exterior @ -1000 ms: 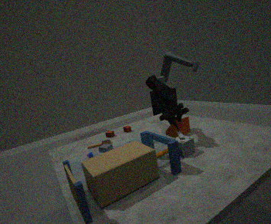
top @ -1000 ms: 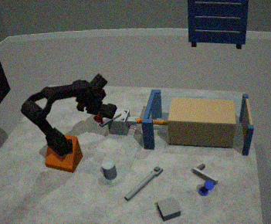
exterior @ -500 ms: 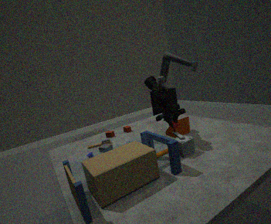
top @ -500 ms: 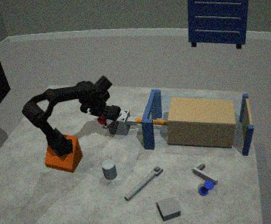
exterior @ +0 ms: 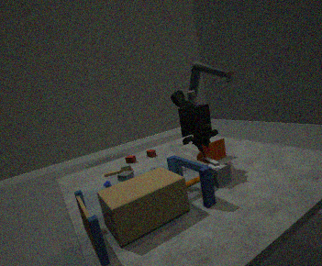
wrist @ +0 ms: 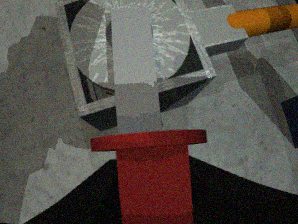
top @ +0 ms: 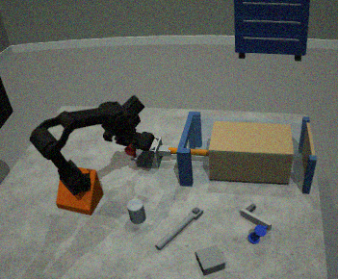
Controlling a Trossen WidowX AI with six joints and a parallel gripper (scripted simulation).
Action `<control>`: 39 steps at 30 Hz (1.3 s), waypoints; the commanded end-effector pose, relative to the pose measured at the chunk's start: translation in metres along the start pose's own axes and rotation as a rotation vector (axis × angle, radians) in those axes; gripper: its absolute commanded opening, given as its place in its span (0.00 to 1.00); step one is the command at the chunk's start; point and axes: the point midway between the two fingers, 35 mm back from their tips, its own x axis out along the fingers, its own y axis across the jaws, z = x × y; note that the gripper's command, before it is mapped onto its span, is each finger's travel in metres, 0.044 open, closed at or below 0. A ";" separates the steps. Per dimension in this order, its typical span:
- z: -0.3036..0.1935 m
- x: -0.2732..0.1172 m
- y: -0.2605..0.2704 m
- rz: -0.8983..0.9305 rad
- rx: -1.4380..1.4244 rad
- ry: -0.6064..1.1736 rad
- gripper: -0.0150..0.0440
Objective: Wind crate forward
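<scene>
My gripper (top: pixel 131 149) (exterior: pixel 205 150) (wrist: pixel 148 167) is shut on the red grip of the winch handle (wrist: pixel 132 60). The handle's flat grey arm reaches over the round drum of the winch (top: pixel 148 159) (exterior: pixel 223 176) (wrist: pixel 175 45); its key and the hole are hidden beneath it. An orange strap (top: pixel 195 152) (exterior: pixel 192 182) (wrist: pixel 270 19) runs from the winch through the blue frame (top: pixel 185 165) (exterior: pixel 208 185) to the crate (top: pixel 249 164) (exterior: pixel 144 206). The tan crate sits flat, with a gap between its front and the frame. The clear panels are barely visible.
A blue end frame with a tan board (top: pixel 310 139) stands behind the crate. A grey cylinder (top: pixel 137 212), a long wrench-like bar (top: pixel 177 231), an angled grey tool (top: pixel 257 217), a blue knobbed piece (top: pixel 257 234) and a grey block (top: pixel 210 261) lie on the near bench side.
</scene>
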 end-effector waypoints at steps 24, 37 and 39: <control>0.008 0.006 -0.043 -0.037 0.016 0.007 0.25; 0.016 0.009 -0.056 -0.038 0.016 0.007 0.25; 0.017 0.010 -0.058 -0.038 0.016 0.006 0.25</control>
